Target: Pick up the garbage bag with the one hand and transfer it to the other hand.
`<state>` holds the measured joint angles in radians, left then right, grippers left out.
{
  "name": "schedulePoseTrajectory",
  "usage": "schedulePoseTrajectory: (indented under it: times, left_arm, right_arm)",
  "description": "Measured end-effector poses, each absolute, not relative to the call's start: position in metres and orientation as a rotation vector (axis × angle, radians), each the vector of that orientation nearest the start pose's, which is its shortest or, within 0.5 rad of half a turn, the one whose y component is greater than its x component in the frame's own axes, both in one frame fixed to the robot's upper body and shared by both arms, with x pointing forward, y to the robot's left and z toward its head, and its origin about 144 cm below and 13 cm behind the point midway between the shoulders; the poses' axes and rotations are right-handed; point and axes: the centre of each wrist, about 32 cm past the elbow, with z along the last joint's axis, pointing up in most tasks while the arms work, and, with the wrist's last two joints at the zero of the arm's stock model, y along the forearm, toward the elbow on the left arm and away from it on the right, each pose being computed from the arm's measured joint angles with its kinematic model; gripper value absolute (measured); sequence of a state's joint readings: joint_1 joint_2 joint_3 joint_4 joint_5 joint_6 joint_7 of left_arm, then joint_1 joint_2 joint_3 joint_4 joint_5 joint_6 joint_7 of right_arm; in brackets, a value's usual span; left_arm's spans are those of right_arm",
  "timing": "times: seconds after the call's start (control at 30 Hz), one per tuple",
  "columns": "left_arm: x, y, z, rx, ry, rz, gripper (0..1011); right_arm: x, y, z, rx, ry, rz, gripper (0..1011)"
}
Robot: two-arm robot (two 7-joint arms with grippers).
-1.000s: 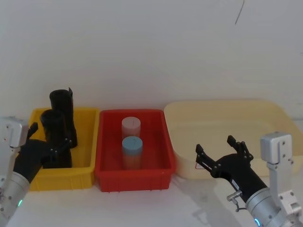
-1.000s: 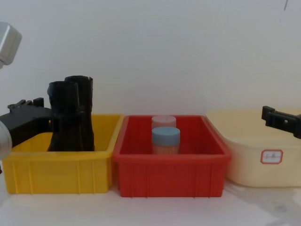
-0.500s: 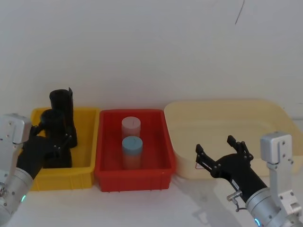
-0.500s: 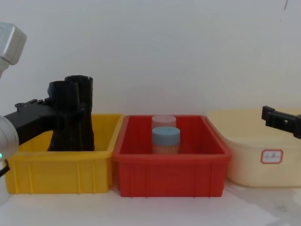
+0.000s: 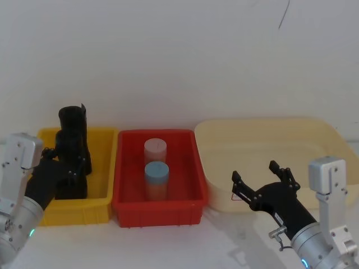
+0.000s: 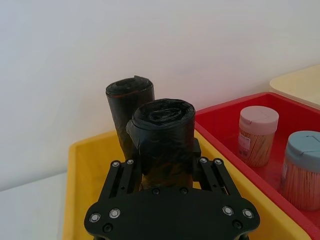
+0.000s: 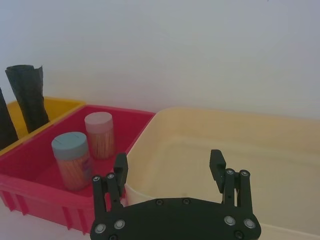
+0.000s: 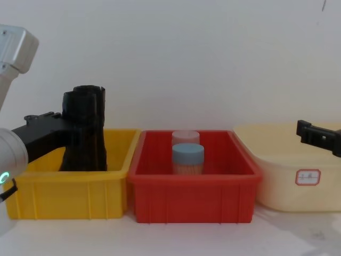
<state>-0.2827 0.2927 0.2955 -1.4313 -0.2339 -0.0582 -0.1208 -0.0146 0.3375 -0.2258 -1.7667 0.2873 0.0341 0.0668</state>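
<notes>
Lifting from here, with the left tool (image 6: 165,152) closed narrowly on the garbage bag (image 6: 162,125) standing in its grip inside the yellow bin (image 6: 92,140), may drag along the second roll (image 6: 127,97) just beyond that grip, or let slick film slip short of the wide-open right tool (image 7: 168,158).

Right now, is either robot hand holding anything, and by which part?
The left gripper grips the nearer black roll around its middle, standing in the yellow bin. The right gripper is open and empty.
</notes>
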Motion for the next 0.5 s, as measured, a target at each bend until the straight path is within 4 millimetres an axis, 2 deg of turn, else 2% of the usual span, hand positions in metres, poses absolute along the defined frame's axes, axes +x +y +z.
schedulePoseTrajectory:
  times: [0.3, 0.5]
  left_arm:
    - [0.53, 0.232, 1.192, -0.009, -0.198, 1.193, 478]
    - [0.532, 0.229, 1.208, -0.009, -0.241, 1.165, 457]
  right_arm:
    - [0.443, -0.237, 1.189, 0.026, -0.075, -1.23, 1001]
    - [0.443, -0.237, 1.189, 0.026, -0.075, -1.23, 1000]
